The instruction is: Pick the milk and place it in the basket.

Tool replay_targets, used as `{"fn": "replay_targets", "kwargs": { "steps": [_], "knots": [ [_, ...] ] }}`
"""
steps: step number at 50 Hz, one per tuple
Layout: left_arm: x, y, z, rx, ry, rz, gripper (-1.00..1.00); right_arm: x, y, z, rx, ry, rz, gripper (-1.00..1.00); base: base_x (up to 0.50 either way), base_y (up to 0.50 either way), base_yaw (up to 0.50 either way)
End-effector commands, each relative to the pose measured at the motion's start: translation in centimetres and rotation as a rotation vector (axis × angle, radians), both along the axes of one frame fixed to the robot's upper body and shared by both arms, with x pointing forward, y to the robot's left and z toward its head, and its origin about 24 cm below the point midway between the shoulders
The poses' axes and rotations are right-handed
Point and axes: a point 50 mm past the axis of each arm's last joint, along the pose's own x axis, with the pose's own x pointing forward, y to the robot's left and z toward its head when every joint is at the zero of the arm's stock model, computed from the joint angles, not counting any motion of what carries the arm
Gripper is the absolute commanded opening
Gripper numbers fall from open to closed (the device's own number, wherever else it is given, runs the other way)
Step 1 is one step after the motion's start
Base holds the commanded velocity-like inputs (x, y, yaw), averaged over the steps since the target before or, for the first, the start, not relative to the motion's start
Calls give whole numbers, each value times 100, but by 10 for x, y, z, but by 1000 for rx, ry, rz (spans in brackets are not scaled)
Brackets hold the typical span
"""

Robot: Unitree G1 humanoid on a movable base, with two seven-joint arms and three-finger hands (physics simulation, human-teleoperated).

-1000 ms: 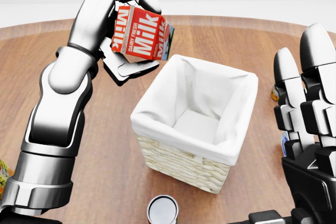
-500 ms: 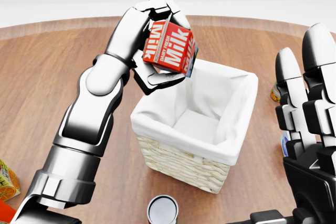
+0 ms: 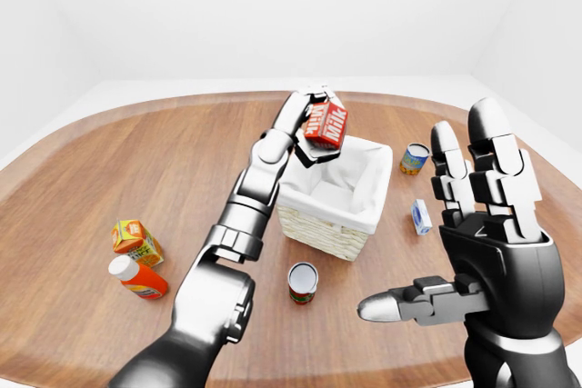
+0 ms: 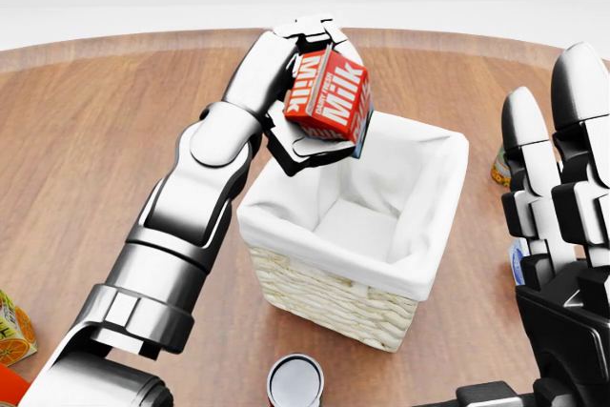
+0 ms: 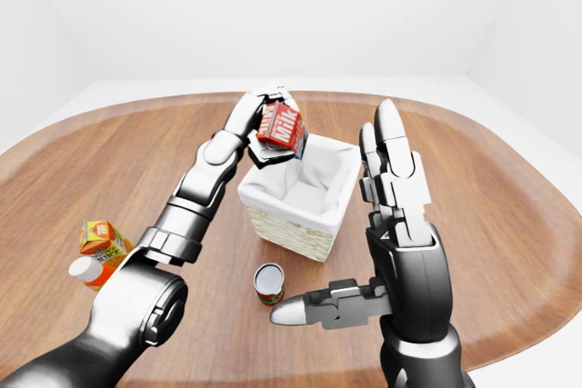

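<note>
Above the upper-left corner of the square wicker basket with its white cloth lining (image 4: 355, 235), in the head view, the red-and-white milk carton (image 4: 327, 94) hangs tilted in the air, its printed face turned toward the camera. The left robot hand (image 4: 307, 92) has its fingers wrapped round the carton from above and below, so the carton touches neither the basket nor the wooden bench (image 4: 86, 140). Held this way, over the rim and not over the middle of the lining, it looks set for a short carry further inward before release; letting go here could catch the rim.

The right robot hand (image 3: 473, 224) stands upright at the right of the left-eye view, fingers straight and spread, thumb out sideways, holding and touching nothing, well apart from the basket.

Elsewhere on the bench lie a small tin can (image 3: 302, 281) just below the basket, an orange juice carton (image 3: 135, 240) and an orange bottle with a white cap (image 3: 136, 279) at far left.
</note>
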Motion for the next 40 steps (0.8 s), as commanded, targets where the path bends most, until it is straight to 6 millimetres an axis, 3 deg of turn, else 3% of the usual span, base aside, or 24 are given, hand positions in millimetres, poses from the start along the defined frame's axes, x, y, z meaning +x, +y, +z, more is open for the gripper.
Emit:
{"fn": "replay_targets", "kwargs": {
  "steps": [1,17,40],
  "knots": [
    [10,-3,3,-88,62,10,-100,0,0,0,0,-1,0,100,0,0,0],
    [19,-5,-7,-94,99,30,-100,0,0,0,0,2,1,100,0,0,0],
    [11,-27,-16,-85,132,-31,-100,0,-1,0,5,0,4,100,0,0,0]
  ]
}}
